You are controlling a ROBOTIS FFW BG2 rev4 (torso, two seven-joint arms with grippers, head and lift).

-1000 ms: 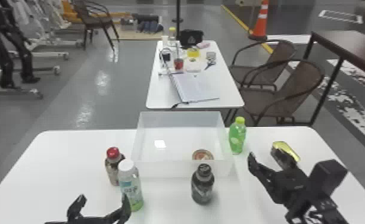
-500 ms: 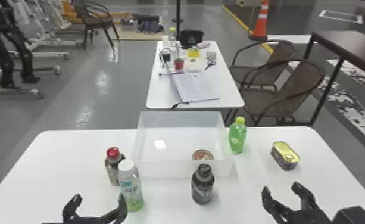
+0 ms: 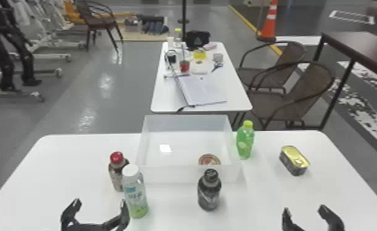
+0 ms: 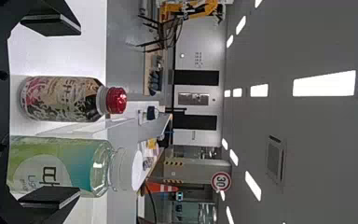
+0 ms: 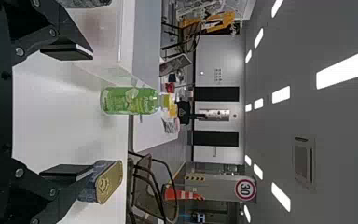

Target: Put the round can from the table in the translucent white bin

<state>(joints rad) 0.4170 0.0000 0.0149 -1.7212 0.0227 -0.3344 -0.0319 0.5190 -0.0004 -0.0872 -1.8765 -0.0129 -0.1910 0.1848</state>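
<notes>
Low in view, my left gripper (image 3: 100, 201) and right gripper (image 3: 304, 209) had wide, empty jaws, likely because the bin (image 3: 172, 175) held the can (image 3: 209, 159).

Looks to me like a robotics lab: past the left side of the near white table (image 3: 77, 166), black mechanical legs (image 3: 7, 61) show among wheeled white frames (image 3: 52, 56). Straight beyond it, a second table (image 3: 166, 101) holds a notebook (image 3: 203, 90); beyond its right side, a traffic cone (image 3: 269, 26) marks the bare, glossy floor (image 3: 135, 66)
</notes>
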